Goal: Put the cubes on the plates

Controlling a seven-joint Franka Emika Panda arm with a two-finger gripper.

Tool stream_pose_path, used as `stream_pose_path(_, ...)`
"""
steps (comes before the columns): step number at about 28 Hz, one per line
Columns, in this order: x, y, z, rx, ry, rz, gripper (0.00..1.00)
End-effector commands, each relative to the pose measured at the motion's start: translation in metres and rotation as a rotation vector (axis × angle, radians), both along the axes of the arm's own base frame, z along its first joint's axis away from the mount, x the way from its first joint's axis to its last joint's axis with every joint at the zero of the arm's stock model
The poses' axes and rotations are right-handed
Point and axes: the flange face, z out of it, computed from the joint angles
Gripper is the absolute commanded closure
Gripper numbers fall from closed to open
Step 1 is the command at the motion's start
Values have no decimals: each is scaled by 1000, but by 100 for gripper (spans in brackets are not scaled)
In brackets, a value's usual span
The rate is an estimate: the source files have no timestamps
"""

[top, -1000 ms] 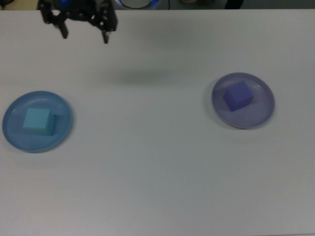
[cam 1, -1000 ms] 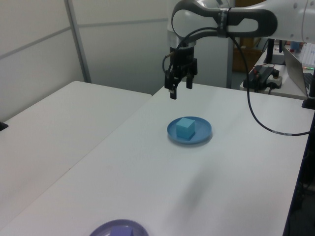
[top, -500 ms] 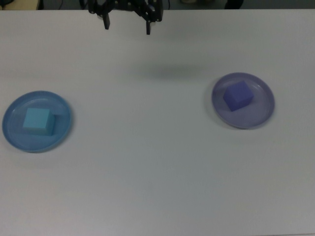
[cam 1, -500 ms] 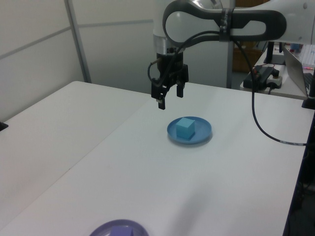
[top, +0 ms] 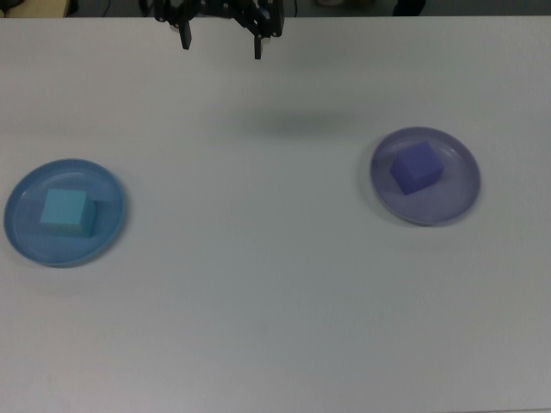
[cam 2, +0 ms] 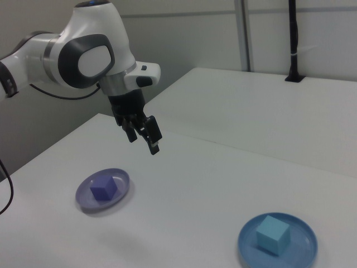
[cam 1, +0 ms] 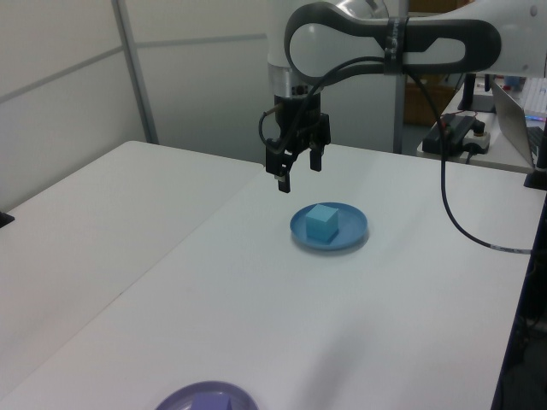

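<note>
The cyan cube is seated on the blue plate and the purple cube on the lavender plate, the plates well apart on the table. The gripper is held wide apart and empty above the table's far edge, between the plates in the top view.

the top view looks straight down on the white table. the left view and right view look down slantwise from opposite ends. all 3 share the blue plate and lavender plate.
</note>
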Motion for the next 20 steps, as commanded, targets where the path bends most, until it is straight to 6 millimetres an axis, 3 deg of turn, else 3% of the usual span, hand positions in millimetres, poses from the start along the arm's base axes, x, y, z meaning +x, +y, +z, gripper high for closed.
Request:
stream_pose_path(1, -8, -6, 4, -15, 2, -7, 0)
stream_pose_path(20, -6, -8, 7, -10, -10, -12, 0)
